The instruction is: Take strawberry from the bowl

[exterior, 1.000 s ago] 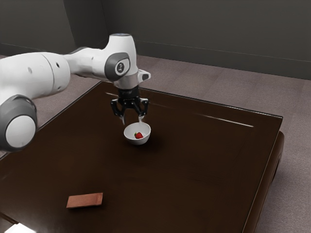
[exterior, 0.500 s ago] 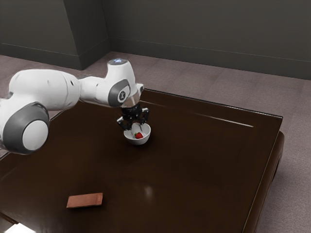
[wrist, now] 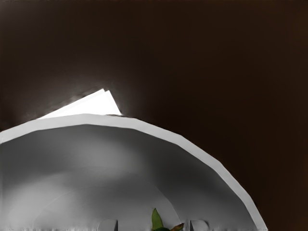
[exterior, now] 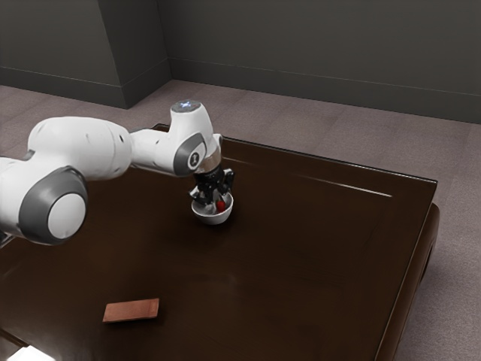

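- Gripper [exterior: 211, 200] is pointing down into the bowl [exterior: 213, 219]; whether it is spreading, pressing together or pinching the strawberry [exterior: 221, 206], I am not managing to tell.
- White arm [exterior: 79, 147] is coming in from the exterior view's left, reaching over the dark table [exterior: 301, 248].
- Bright white patch [exterior: 30, 354] is lying at the exterior view's lower left corner.
- Reddish-brown block [exterior: 131, 310] is lying flat on the table, well apart from the bowl.
- Bowl is standing upright on the table beneath the arm's hand; in the wrist view, a bright white shape [wrist: 91, 105] is showing just beyond its pale rim.
- Strawberry is sitting within the bowl, close under the gripper; its green leaves [wrist: 157, 219] are showing in the wrist view. Whether it is touching the bowl's floor, I am not managing to tell.
- Carpet [exterior: 458, 165] is extending past the table at the exterior view's right.
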`<state>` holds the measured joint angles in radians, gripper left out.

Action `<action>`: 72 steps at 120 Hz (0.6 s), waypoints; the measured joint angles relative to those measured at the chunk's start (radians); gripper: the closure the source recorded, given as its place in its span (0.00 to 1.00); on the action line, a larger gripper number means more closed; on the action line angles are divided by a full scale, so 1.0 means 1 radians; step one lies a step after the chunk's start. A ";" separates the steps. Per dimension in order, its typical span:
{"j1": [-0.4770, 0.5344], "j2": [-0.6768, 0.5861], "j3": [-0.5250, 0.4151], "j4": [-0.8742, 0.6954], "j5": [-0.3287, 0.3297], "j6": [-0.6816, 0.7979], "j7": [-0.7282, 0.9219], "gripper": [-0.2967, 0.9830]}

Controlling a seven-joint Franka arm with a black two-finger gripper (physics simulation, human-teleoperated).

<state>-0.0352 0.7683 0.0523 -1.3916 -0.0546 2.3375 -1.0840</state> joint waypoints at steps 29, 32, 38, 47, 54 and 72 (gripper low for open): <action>-0.108 -0.084 0.000 -0.033 0.010 -0.022 -0.061 0.78; -0.131 -0.062 0.000 -0.017 0.010 -0.024 -0.068 0.78; -0.159 -0.013 0.000 0.011 0.011 -0.026 -0.079 0.79; -0.171 0.046 -0.001 0.040 0.009 -0.026 -0.093 0.75; -0.170 0.060 -0.003 0.048 0.006 -0.023 -0.099 0.63; -0.211 -0.397 -0.026 -0.095 0.086 -0.180 -0.009 0.43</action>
<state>-0.2461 0.3712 0.0266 -1.4861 0.0313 2.1579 -1.0931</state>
